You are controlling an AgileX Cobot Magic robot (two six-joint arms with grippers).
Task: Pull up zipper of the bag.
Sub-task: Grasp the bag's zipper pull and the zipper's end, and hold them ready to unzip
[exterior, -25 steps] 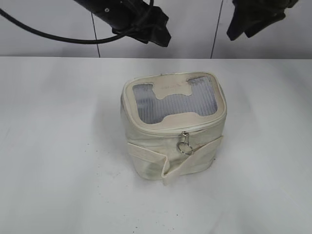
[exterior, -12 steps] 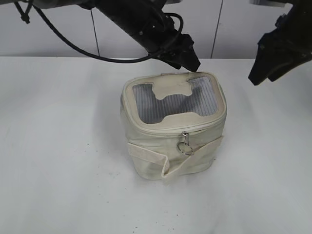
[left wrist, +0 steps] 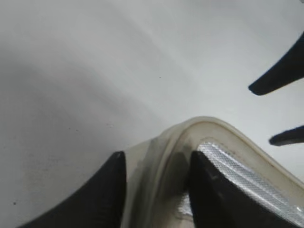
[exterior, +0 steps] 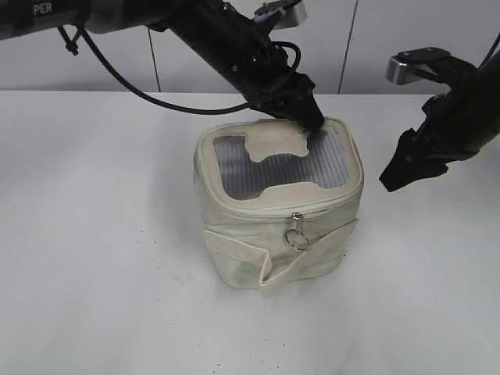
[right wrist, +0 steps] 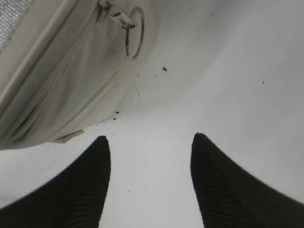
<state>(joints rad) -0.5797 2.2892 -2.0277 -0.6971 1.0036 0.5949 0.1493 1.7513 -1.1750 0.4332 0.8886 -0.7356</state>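
One cream bag stands mid-table on a white, speckled tabletop before pale wall panels.
Two black arms: the left gripper straddles the lid's far rim, fingers spread; the right gripper hangs open beside the bag. One zipper rings the lid; one ring pull dangles in front.
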